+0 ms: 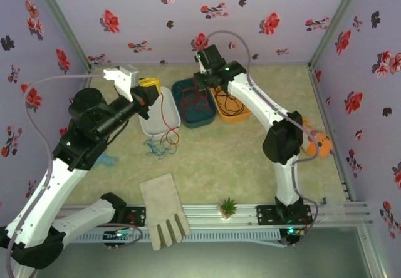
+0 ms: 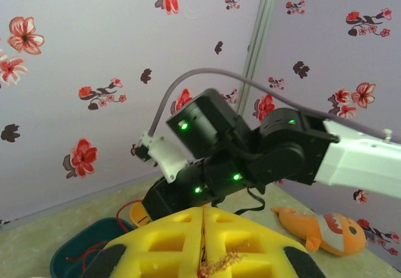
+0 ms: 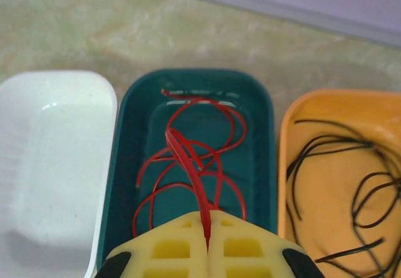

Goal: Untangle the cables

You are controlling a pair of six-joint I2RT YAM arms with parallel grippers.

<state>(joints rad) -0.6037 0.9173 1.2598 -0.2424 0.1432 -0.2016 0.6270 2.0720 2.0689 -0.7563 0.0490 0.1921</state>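
A red cable (image 3: pixel 188 159) lies coiled in the teal tray (image 3: pixel 125 165), and my right gripper (image 3: pixel 208 215) is shut on one raised loop of it. In the top view that gripper (image 1: pixel 203 85) hangs over the teal tray (image 1: pixel 182 112). The black cable (image 3: pixel 326 143) lies in the orange tray (image 3: pixel 285 165). My left gripper (image 2: pixel 203 210) is shut on the frayed end of a red cable (image 2: pixel 219 262). Seen from above, this gripper (image 1: pixel 148 92) is held over the white tray (image 1: pixel 150 124), and its red cable (image 1: pixel 164 115) hangs down to a blue cable (image 1: pixel 155 146) tangled on the table.
An orange fish toy (image 1: pixel 316 143) lies by the right arm. At the front edge are a beige glove (image 1: pixel 164 212) and a small green plant (image 1: pixel 228 207). The white tray (image 3: pixel 50 165) sits left of the teal one. Flowered walls close in three sides.
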